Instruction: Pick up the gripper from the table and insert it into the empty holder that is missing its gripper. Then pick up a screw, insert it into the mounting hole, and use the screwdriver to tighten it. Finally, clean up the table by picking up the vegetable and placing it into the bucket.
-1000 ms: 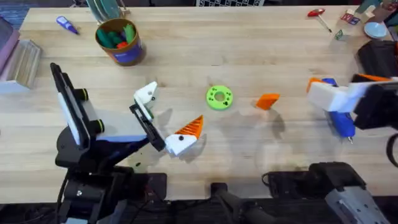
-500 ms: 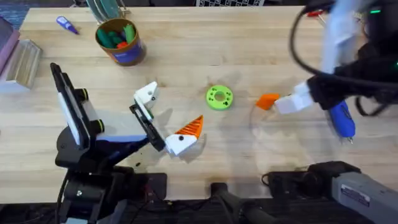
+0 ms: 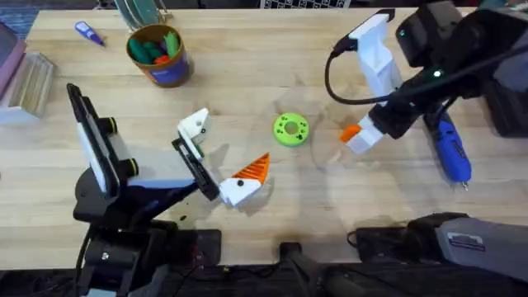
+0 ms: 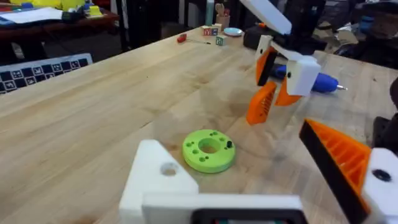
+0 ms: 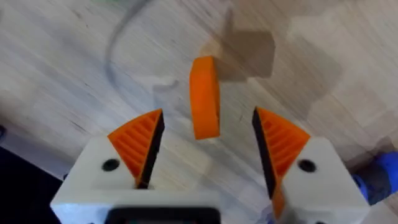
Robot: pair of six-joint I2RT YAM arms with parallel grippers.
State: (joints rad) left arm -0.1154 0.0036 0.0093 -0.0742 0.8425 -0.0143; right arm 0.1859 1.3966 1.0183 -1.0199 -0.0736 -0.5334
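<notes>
The loose orange gripper (image 3: 352, 132) lies on the table right of the green disc. In the right wrist view this gripper (image 5: 204, 96) lies between my right gripper's (image 5: 208, 137) open orange pads (image 5: 140, 140), untouched. My right gripper (image 3: 360, 137) hangs low over it. My left gripper (image 3: 221, 153) rests open near the table's front; one finger is the bare white holder (image 3: 196, 125) (image 4: 158, 180), the other carries an orange pad (image 4: 345, 158). The blue screwdriver (image 3: 450, 150) lies at the right. The bucket (image 3: 158, 54) at the back left holds green and red toy pieces; I cannot tell the vegetable among them.
A green holed disc (image 3: 290, 129) (image 4: 209, 149) sits mid-table with a small dark piece (image 4: 229, 145) on it. A small blue-purple pen (image 3: 88, 33) lies at the back left. Clear plastic boxes (image 3: 29, 82) stand at the left edge.
My right arm has swung in from the right edge, over the screwdriver, and brought its open gripper down around the loose orange gripper. The left arm has not moved.
</notes>
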